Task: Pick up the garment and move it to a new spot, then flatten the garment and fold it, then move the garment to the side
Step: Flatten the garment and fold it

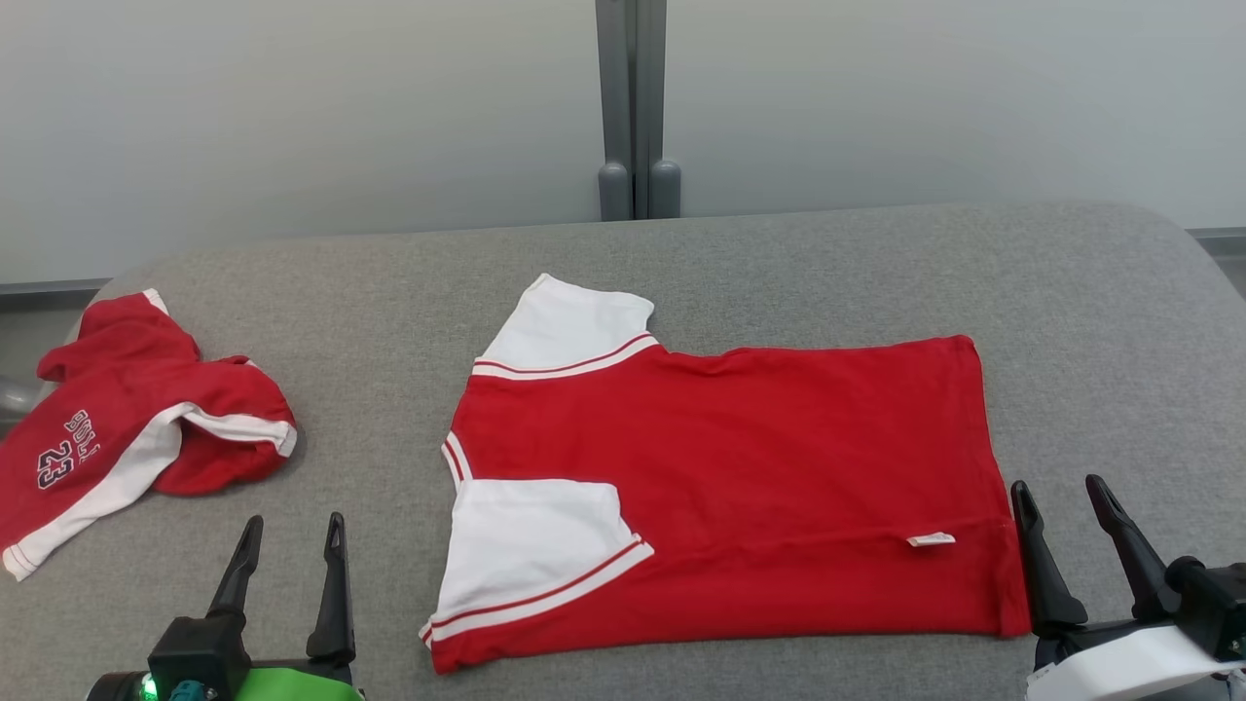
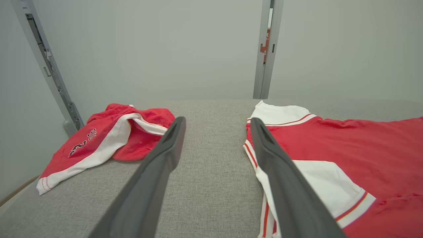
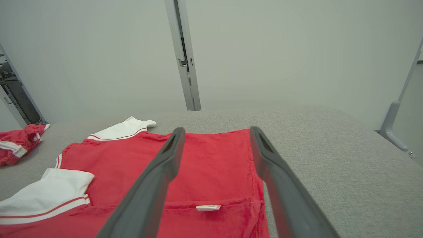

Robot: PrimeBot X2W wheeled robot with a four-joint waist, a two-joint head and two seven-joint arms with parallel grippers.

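Observation:
A red T-shirt with white sleeves, the garment (image 1: 740, 467) (image 2: 357, 148) (image 3: 205, 165), lies spread flat in the middle of the grey table (image 1: 827, 263), collar to the left and hem to the right. Its near sleeve is folded in over the body and a small white tag shows near the hem. My left gripper (image 1: 292, 540) (image 2: 218, 124) stands open at the near edge, left of the shirt, with nothing between its fingers. Just off the hem's near corner, my right gripper (image 1: 1061, 497) (image 3: 214, 132) is open and empty too.
A crumpled pair of red shorts (image 1: 127, 428) (image 2: 105, 138) (image 3: 16, 145) with white stripes and the number 23 lies at the table's left end. A pale wall with a grey post (image 1: 633, 107) stands behind the table. Bare grey cloth lies right of the shirt.

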